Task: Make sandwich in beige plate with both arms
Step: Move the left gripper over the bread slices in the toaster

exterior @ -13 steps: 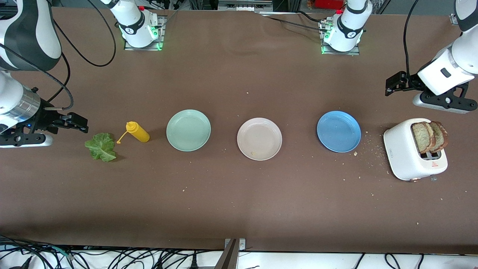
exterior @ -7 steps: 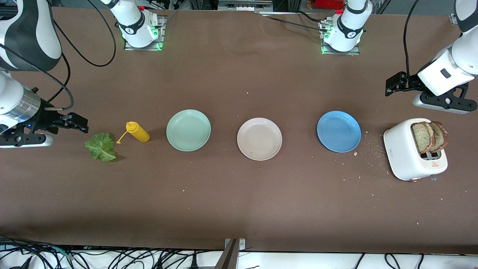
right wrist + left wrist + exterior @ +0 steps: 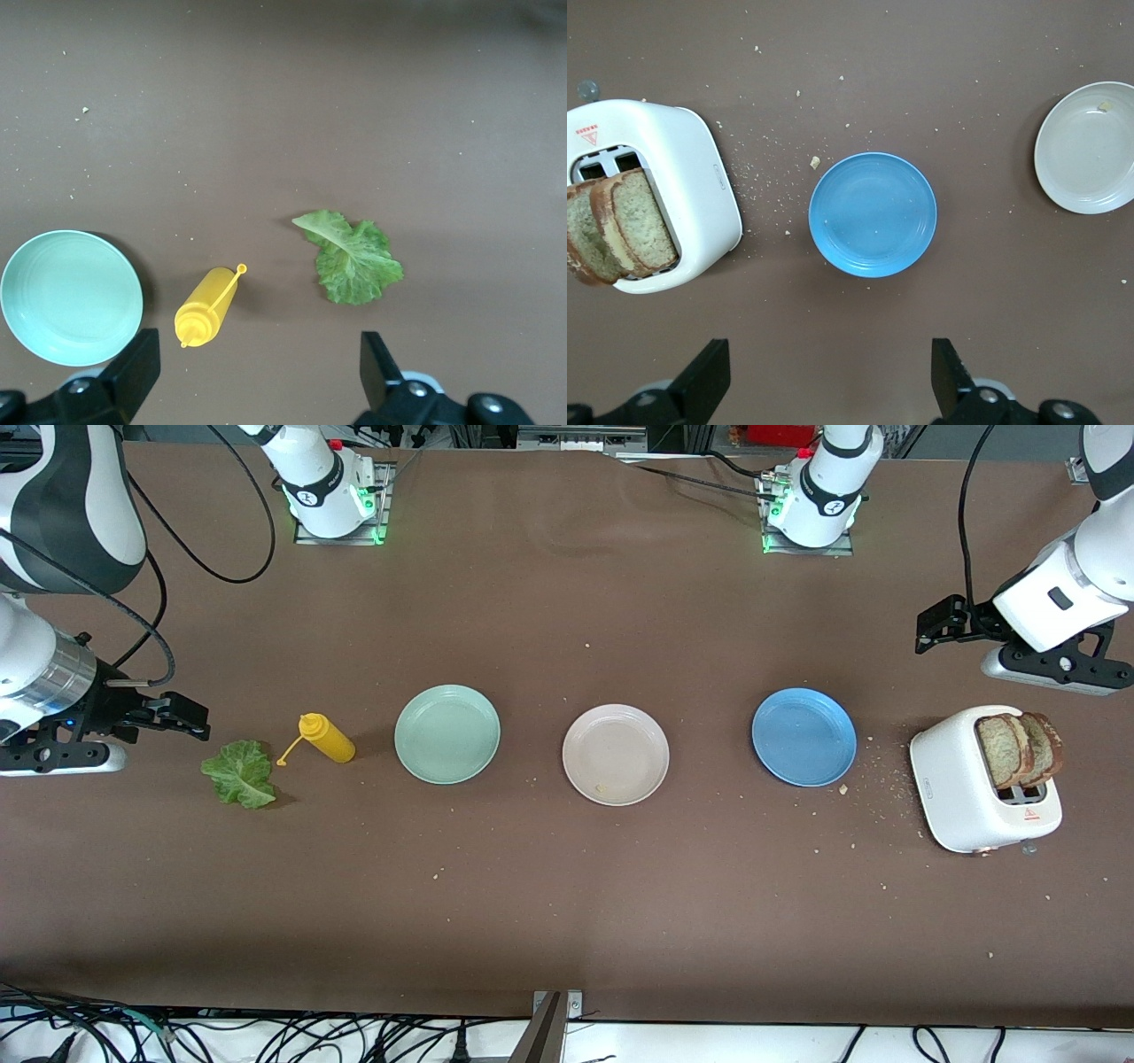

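Nothing has been placed yet: the beige plate (image 3: 616,755) sits bare at frame centre. The toast slices (image 3: 1019,749) stand in the toaster (image 3: 961,793) at lower right, under the spread left hand (image 3: 928,629). The lettuce (image 3: 239,773) lies at the left, beside the spread right hand (image 3: 190,720). A descent onto the toast is judged to be next.

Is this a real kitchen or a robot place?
Probably a robot lab set up like a kitchen: two arms' bases bolted to a brown table, loose cables along its edge, plus a toaster.
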